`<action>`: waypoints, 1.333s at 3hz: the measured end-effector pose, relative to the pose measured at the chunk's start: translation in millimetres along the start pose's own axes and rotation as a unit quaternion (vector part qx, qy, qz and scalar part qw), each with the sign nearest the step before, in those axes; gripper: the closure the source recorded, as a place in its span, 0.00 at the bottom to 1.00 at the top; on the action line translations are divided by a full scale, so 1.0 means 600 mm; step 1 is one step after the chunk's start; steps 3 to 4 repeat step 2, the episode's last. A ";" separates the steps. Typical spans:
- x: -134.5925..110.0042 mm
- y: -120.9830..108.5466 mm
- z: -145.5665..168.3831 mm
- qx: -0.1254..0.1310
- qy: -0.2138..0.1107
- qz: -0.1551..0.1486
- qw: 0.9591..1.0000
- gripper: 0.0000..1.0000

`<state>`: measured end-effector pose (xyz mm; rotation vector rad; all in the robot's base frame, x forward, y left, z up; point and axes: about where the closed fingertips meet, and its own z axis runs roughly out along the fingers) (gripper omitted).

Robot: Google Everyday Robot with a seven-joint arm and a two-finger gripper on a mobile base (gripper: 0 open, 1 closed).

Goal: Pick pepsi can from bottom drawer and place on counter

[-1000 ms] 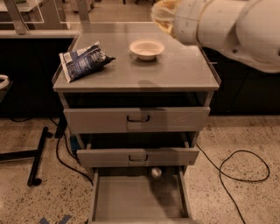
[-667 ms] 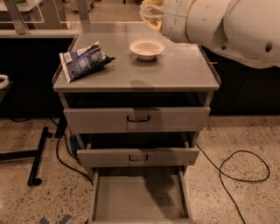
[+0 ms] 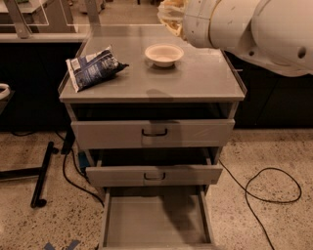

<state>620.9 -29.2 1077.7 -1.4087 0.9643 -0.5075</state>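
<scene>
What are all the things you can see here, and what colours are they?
counter: 1, grey, top of the cabinet
chip bag: 1, blue and white, left side of the counter
bowl: 1, pale, back middle of the counter
upper drawers: 2, grey with black handles, each pulled out a little
bottom drawer: 1, grey, pulled out furthest, lowest of the three
cables: black, on the speckled floor right and left of the cabinet
stand leg: 1, black, on the floor at left
arm: 1, white, top right, reaching in over the counter
gripper: 1, yellowish, at the top edge, above the bowl
</scene>
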 end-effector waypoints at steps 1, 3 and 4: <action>0.000 0.000 0.000 0.000 0.000 0.000 1.000 0.11; 0.000 0.000 0.000 0.000 0.000 0.000 1.000 0.00; 0.000 0.000 0.000 0.000 0.000 0.000 1.000 0.00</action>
